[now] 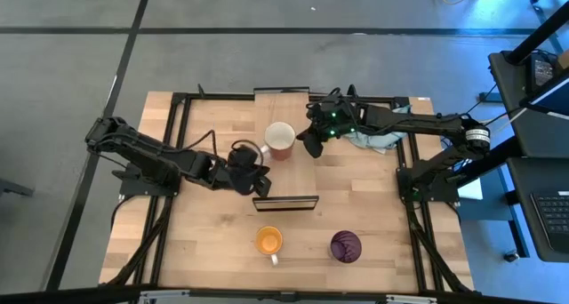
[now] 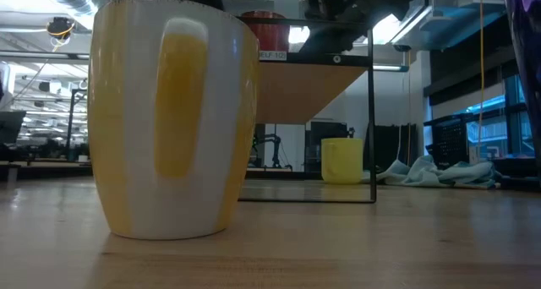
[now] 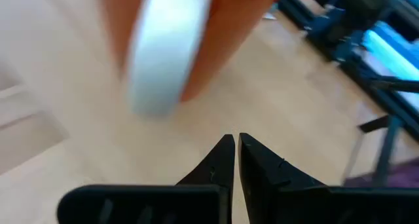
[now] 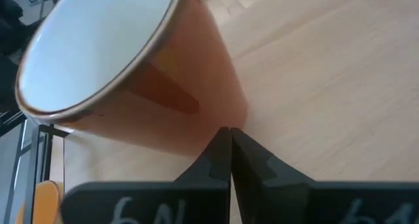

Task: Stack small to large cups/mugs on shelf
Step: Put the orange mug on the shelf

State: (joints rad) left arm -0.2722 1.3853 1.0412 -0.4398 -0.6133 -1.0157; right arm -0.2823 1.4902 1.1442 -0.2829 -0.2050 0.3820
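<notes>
The left gripper [image 1: 250, 167], fingers pressed together on nothing, sits just beside the white handle of the orange mug [image 1: 280, 140], a terracotta-walled cup with a white inside standing upright toward the far side of the counter [image 1: 373, 206]. The right gripper [image 1: 308, 144], likewise closed and empty, touches that mug's opposite wall near its base, with a blue-grey cloth [image 1: 373, 140] behind it. The orange mug stands on the small shelf; nearer the front stand the yellow mug [image 1: 268, 241] with its white handle, and the dark purple mug [image 1: 345, 245] to its right.
</notes>
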